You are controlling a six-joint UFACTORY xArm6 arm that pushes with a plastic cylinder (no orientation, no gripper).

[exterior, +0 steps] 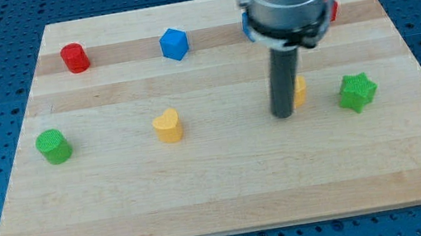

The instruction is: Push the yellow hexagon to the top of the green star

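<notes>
Tip: my tip [283, 114] sits on the board [221, 192], right of centre; I have no jaws, so nothing is held; the rod hides most of the yellow hexagon [300, 90], which peeks out just at its right side, apparently touching, though I cannot tell for certain.
Hexagon: right half of the board, mid-height, left of the green star [356, 92] and apart from it, about level with it.
Yellow: two; the hexagon and a heart [167, 126] left of centre.
Green: two; the star and a cylinder [53, 146] at the view's left.
Red: two; a cylinder [74, 58] top left, and a sliver [333, 8] behind the arm, shape unclear.
Blue: two; a cube [173, 44] at top, and a bit [247, 25] at the arm's left edge.
</notes>
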